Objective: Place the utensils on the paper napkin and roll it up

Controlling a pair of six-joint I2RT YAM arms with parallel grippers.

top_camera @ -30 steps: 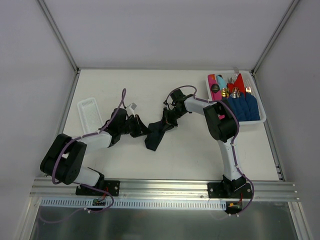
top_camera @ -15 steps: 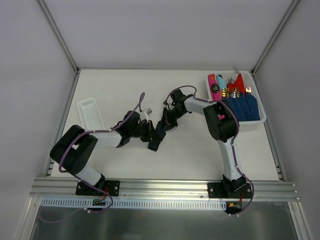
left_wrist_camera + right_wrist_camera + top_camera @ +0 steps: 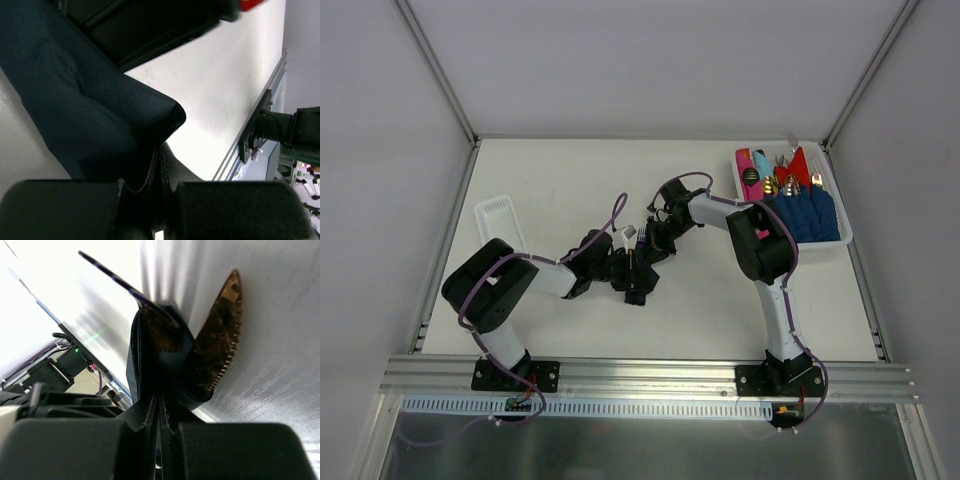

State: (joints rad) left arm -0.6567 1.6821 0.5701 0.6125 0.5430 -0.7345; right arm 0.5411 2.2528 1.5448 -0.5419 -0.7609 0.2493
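Since a second ago the left arm has swung in from the left side of the desk (image 3: 570, 170), and the left hand (image 3: 628, 272) has come right up to the right hand (image 3: 657, 240). They are now just beside each other near the desk's middle. The right arm has hardly shifted. The napkin (image 3: 640, 288) was then a long dark strip slanting toward the near edge. It is now gathered into a short dark bunch between the two hands.

The napkin sits mid-desk, well apart from the bin (image 3: 844, 240) in the far right corner and from the tray (image 3: 500, 222) by the left edge. From the left wrist, the napkin (image 3: 85, 115) folds over above the left hand (image 3: 157, 187). That hand's fingers (image 3: 65, 210) are pressed almost together, pinching a tuck of it. From the right wrist, the right hand (image 3: 157, 432) likewise pinches a narrow fold of the napkin (image 3: 137, 360) between nearly touching fingers (image 3: 240, 450). The sheet stands up from that grip. A brown toothed piece (image 3: 222, 335) leans against the fold on the desk side, and I cannot tell what it is.
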